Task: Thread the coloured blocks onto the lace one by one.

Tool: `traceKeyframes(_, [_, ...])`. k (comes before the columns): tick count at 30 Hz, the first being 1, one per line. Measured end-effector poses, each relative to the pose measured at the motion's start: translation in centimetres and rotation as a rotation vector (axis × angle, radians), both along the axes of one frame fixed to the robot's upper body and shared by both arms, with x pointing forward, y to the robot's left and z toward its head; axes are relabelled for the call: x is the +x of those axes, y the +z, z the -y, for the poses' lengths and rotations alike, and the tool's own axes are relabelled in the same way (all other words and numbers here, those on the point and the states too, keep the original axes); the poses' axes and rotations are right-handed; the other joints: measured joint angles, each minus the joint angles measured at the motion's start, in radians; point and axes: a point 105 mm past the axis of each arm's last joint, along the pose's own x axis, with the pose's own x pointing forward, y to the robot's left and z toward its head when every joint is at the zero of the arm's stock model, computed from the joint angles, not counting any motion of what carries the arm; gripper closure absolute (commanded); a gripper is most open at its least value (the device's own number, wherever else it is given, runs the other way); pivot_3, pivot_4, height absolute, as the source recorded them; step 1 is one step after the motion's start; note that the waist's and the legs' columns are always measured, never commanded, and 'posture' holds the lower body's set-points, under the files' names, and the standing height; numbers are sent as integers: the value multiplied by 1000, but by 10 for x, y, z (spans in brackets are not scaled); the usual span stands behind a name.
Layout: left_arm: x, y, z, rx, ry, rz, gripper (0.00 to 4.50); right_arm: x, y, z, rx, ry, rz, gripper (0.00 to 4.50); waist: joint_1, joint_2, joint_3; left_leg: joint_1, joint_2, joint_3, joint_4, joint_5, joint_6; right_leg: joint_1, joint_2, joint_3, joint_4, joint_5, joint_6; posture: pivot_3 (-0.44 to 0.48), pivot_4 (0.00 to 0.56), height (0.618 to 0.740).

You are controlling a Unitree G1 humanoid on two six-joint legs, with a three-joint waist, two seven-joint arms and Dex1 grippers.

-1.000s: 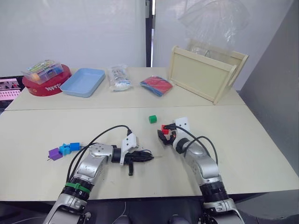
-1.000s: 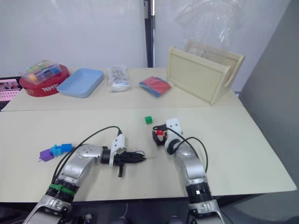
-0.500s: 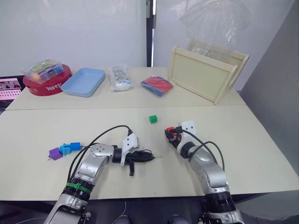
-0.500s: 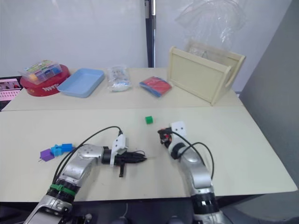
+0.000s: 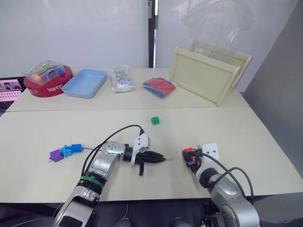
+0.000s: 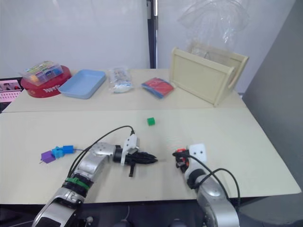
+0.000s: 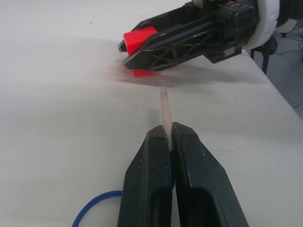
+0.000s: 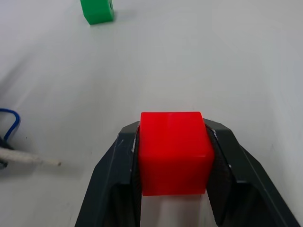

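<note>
Presently, findings as follows.
Left gripper [image 7: 166, 137]: jaws pressed together on the pale stiff tip [image 7: 165, 109] of the lace [image 7: 97, 204]; the tip sticks out ahead of the jaws, low over the table [image 5: 42, 132].
Lace: the thin dark blue string trails back behind the left jaws and lies on the table.
Right gripper [image 8: 173, 142]: jaws clamped on the red block [image 8: 173, 151], which sits squarely between them, one finger on each side.
Red block against the tip: just ahead of the left jaws, near the end of the tip, not touching it.
Green block [image 5: 155, 120]: on the table, nearer the far edge than both sets of jaws, apart from them.
Purple block [image 5: 56, 155], light blue block [image 5: 66, 151], dark blue block [image 5: 76, 148]: in a close row on the table, well behind the left jaws.
</note>
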Motion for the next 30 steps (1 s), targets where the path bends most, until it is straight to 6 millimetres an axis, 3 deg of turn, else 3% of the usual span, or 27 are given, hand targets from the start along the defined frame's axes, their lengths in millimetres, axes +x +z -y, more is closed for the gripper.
traceKeyframes(2, [0, 1, 2, -5, -13, 6, 4500, 0, 2, 0, 7, -7, 4, 2269, -1, 0, 0, 0, 0, 0, 0, 0, 0, 0, 0, 0, 0, 0, 0, 0, 150, 740])
traceKeyframes(6, [-1, -5, 5, -6, -26, -21, 4500, -3, 13, 6, 33, -29, 29, 948, 2, 0, 0, 0, 0, 0, 0, 0, 0, 0, 0, 0, 0, 0, 0, 0, 150, 740])
traceKeyframes(9, [1, -4, 6, -2, -34, -13, 4500, -1, 46, 8, 63, -11, 129, 69, 2, 0, 0, 0, 0, 0, 0, 0, 0, 0, 0, 0, 0, 0, 0, 0, 150, 740])
traceKeyframes(12, [0, -4, 10, -8, -44, -8, 4500, 1, 69, 4, 22, 78, 198, 69, 3, 0, 0, 0, 0, 0, 0, 0, 0, 0, 0, 0, 0, 0, 0, 0, 150, 740])
traceKeyframes(15, [0, -4, 11, -15, -43, -6, 4500, 1, 76, 10, -219, 274, 188, 69, 11, 0, 0, 0, -2, 0, 1, 0, 0, 1, -1, 0, -2, 0, 0, 0, 150, 740])
traceKeyframes(19, [0, -4, 14, -23, -41, -5, 4500, -12, 67, 13, -502, 643, 59, 69, 15, 0, 0, -1, -2, 0, 0, 0, 2, 2, -1, 0, -5, 0, 0, 0, 150, 740])
traceKeyframes(21, [0, -5, 13, -22, -34, -4, 4500, -17, 60, 24, -615, 807, -47, 69, 13, 0, 0, 0, -2, 0, 1, -1, 2, 4, -1, -1, -7, 0, 0, 0, 150, 740])
traceKeyframes(24, [-3, -7, 12, -20, -33, 2, 4500, -8, 64, 35, -722, 924, -96, 69, 9, 0, 0, 2, -2, 0, 0, -1, 3, 6, -1, 0, -8, 0, 0, 0, 150, 740])
traceKeyframes(30, [-5, -7, 13, -16, -16, 26, 4500, 10, 56, 31, -891, 1059, -166, 69, 12, 0, 0, 2, -2, 0, 1, -1, 3, 8, -1, -1, -9, 0, 0, 0, 150, 740])
